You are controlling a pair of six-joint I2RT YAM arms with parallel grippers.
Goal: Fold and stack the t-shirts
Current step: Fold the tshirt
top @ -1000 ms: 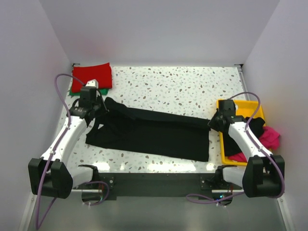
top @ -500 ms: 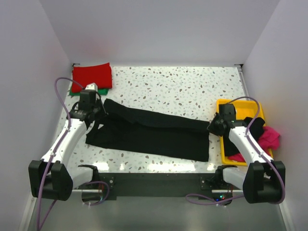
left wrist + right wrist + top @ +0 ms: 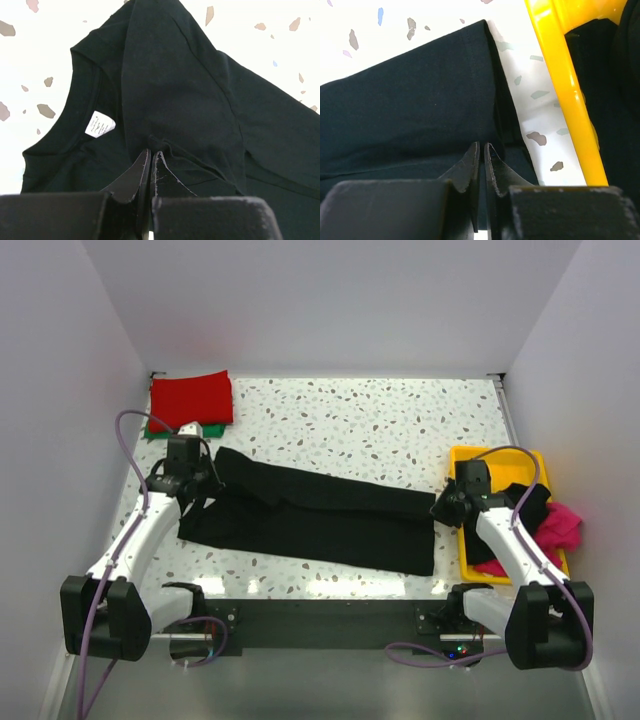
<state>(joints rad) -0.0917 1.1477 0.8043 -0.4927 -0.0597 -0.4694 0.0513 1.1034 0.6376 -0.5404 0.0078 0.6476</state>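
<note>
A black t-shirt (image 3: pixel 320 515) lies spread across the table, its far edge folded over toward the near side. My left gripper (image 3: pixel 203 483) is shut on a pinch of its cloth near the collar. In the left wrist view the fingertips (image 3: pixel 151 153) meet on puckered black cloth (image 3: pixel 190 90), just right of the white neck label (image 3: pixel 100 124). My right gripper (image 3: pixel 441 508) is shut on the shirt's folded edge at its right end. It shows in the right wrist view (image 3: pixel 481 146), over the dark cloth (image 3: pixel 410 100). A folded red t-shirt (image 3: pixel 191 398) lies on a green one (image 3: pixel 158 428) at the back left.
A yellow tray (image 3: pixel 463 540) stands at the right, just beyond my right gripper. It holds a pink shirt (image 3: pixel 562 523) and a black one (image 3: pixel 530 502). Its rim (image 3: pixel 560 75) runs close beside the right fingers. White walls enclose the table on three sides.
Both grippers have moved toward the near edge, drawing the shirt's far edge further over its lower part. The red and green stack has not moved.
</note>
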